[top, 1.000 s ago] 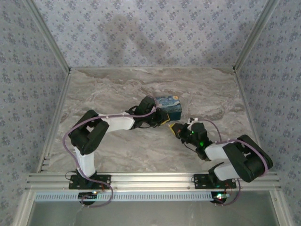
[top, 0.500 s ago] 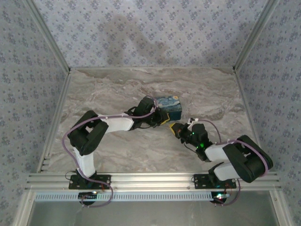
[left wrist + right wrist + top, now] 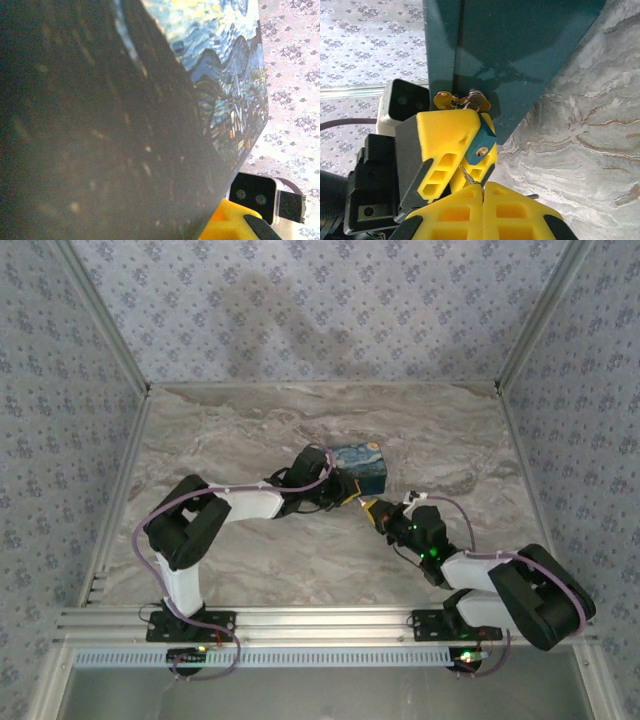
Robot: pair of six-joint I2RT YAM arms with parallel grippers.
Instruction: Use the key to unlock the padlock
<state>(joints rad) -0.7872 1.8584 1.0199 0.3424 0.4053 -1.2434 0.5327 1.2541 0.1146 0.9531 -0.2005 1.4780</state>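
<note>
In the right wrist view the tiny dark blue padlock (image 3: 487,136) sits pinched between the yellow fingers (image 3: 445,135) of my left gripper (image 3: 482,141), its brass keyhole facing me. My right gripper (image 3: 483,187) is shut on the key (image 3: 466,175), whose thin metal blade points up at the lock, just short of the keyhole and slightly left of it. The lock hangs by a brass hasp (image 3: 462,101) on the box. From above, my left gripper (image 3: 348,497) and my right gripper (image 3: 371,508) nearly meet in front of the box.
The starry-night box (image 3: 362,465) stands mid-table on the marble top (image 3: 250,440); its painted lid (image 3: 225,65) with its dark tree crowds the left wrist view. My left gripper's yellow finger (image 3: 225,227) and my right wrist camera (image 3: 254,196) show below it. Patterned walls enclose the table.
My right gripper has edged up and left toward the left gripper and the lock, and its elbow has swung out to the lower right. The left arm has barely moved.
</note>
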